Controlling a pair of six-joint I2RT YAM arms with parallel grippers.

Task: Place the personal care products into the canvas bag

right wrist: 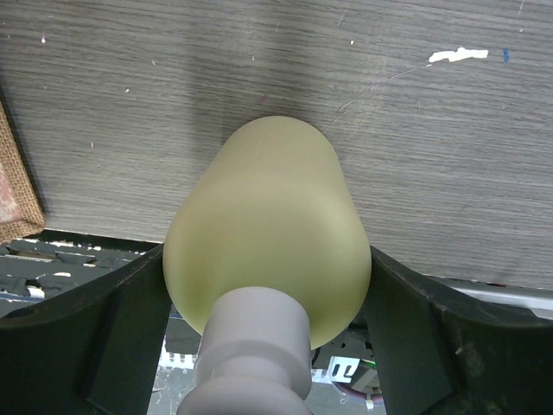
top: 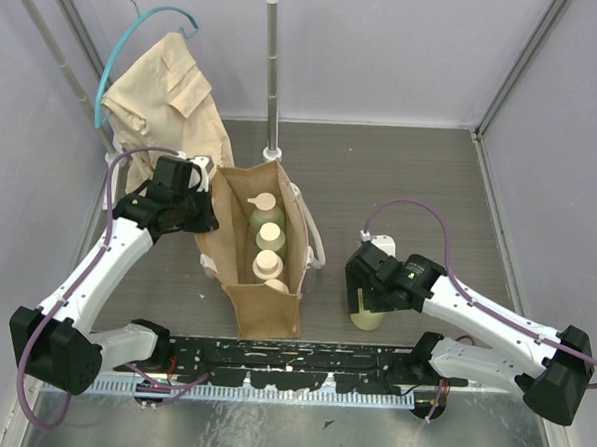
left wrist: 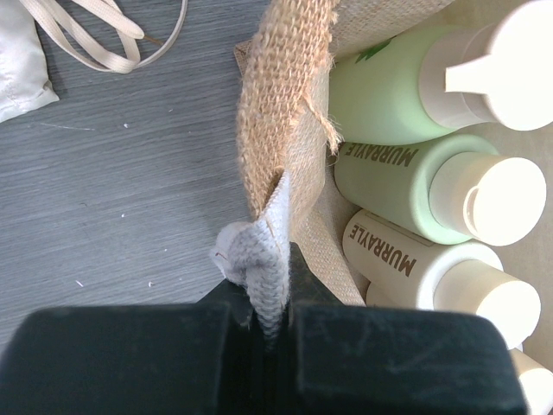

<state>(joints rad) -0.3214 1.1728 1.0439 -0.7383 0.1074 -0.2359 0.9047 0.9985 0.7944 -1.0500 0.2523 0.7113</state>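
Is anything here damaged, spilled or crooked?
Nothing is spilled. The rim of the tan woven canvas bag is frayed, with loose threads, next to where the left gripper pinches it. The olive-green plastic bottle held by the right gripper looks intact.

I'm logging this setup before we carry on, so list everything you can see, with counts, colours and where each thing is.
bottles in the bag: four, two green and two beige, cream caps; standing in a row inside the bag.
loose bottle: one, olive-green, cream cap; on the table to the right of the bag.
canvas bag: one, tan-brown, whitish handles; middle of the table, open.
shirt: one, beige; hung at the back left.
hanger: one, teal; on the rack, holding the shirt.
rack: one, pale tubing; at the back left.
table: one, dark grey wood-grain.
left gripper: black; shut on the bag's left rim.
right gripper: black; shut on the loose bottle.
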